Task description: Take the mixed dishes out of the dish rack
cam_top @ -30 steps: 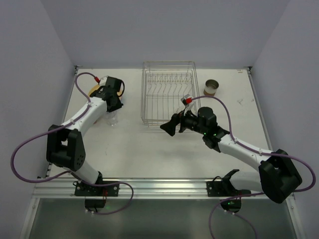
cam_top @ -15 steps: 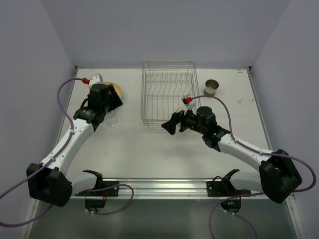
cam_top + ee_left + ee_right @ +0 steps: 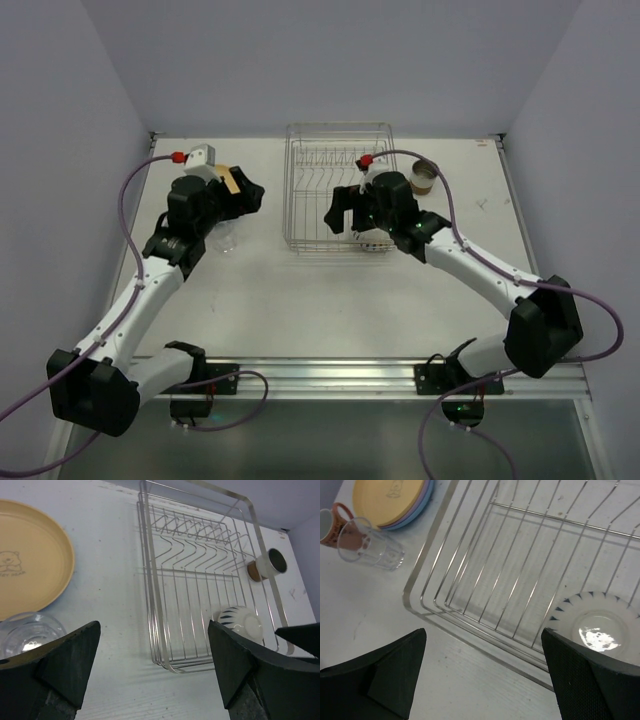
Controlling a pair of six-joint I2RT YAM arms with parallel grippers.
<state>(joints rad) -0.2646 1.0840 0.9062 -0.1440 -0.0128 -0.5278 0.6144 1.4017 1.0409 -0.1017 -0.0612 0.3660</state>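
The white cup (image 3: 597, 625) is seen upturned in the near right corner of the dish rack (image 3: 318, 190). It sits just below the wide-spread right end effector (image 3: 484, 650), off-centre toward one finger. The left end effector (image 3: 154, 645), likewise spread and empty, is positioned farther off.

A white table (image 3: 300, 300), evenly lit and faintly scuffed, fills the view. A plain pale grey back wall (image 3: 330, 60) rises at 12 o'clock, with a matching left wall (image 3: 50, 150) at 9 o'clock and right wall (image 3: 600, 120) at 3 o'clock. A metal rail (image 3: 330, 372) edges the table at 6 o'clock.
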